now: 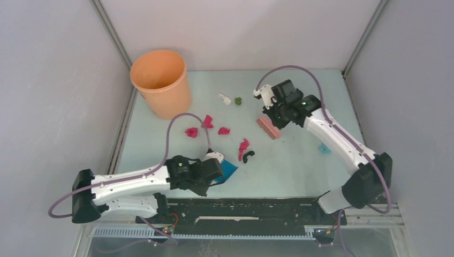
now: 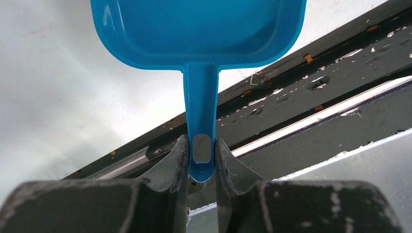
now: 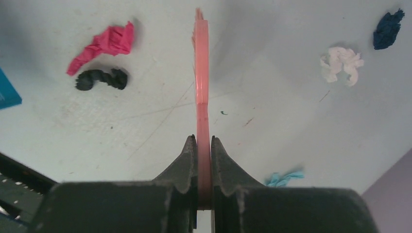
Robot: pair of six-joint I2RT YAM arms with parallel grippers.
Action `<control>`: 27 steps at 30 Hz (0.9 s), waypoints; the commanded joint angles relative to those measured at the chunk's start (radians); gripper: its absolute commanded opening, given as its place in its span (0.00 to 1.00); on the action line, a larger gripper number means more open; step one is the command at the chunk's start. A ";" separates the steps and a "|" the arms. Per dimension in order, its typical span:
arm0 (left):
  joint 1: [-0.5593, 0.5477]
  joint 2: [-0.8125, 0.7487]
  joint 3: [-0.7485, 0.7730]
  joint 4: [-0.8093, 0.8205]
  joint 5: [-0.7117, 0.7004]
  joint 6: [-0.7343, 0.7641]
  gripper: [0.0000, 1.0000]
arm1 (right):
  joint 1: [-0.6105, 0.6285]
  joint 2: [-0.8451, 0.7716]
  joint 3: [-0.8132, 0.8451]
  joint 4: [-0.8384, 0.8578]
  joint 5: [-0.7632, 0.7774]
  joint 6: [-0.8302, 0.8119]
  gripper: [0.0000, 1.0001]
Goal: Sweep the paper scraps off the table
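The left gripper [image 2: 201, 145] pinches the end of the blue dustpan [image 2: 199, 29] handle, with the pan low over the near edge of the table [image 1: 300, 166]. The right gripper [image 3: 203, 145] is clamped on the thin pink brush [image 3: 201, 73], right of centre. The scraps [image 1: 224, 130] lie loose on the table. Magenta bits and a black one are between pan and brush, a white and a dark one farther back, and a light blue one alone by the right arm. An orange bin [image 1: 160, 80] stands far left.

We've got an orange bin [image 1: 167, 99] upright at far left, blue dustpan [image 1: 228, 170] near front, pink brush [image 1: 268, 128] centre-right.
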 commanded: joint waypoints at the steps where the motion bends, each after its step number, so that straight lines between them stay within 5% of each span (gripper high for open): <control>1: -0.004 0.090 0.014 0.120 0.070 0.101 0.00 | 0.047 0.099 0.114 -0.046 0.121 -0.027 0.00; 8: -0.004 0.236 0.051 0.170 0.104 0.177 0.00 | 0.168 0.231 0.164 -0.102 0.031 0.063 0.00; 17: 0.045 0.335 0.040 0.313 0.138 0.224 0.00 | 0.237 0.268 0.162 -0.194 -0.345 0.104 0.00; 22: 0.044 0.369 0.058 0.340 0.098 0.232 0.00 | 0.217 0.194 0.160 -0.232 -0.467 0.127 0.00; 27: 0.036 0.385 0.064 0.371 0.100 0.239 0.00 | 0.057 0.116 0.185 -0.284 -0.442 0.129 0.00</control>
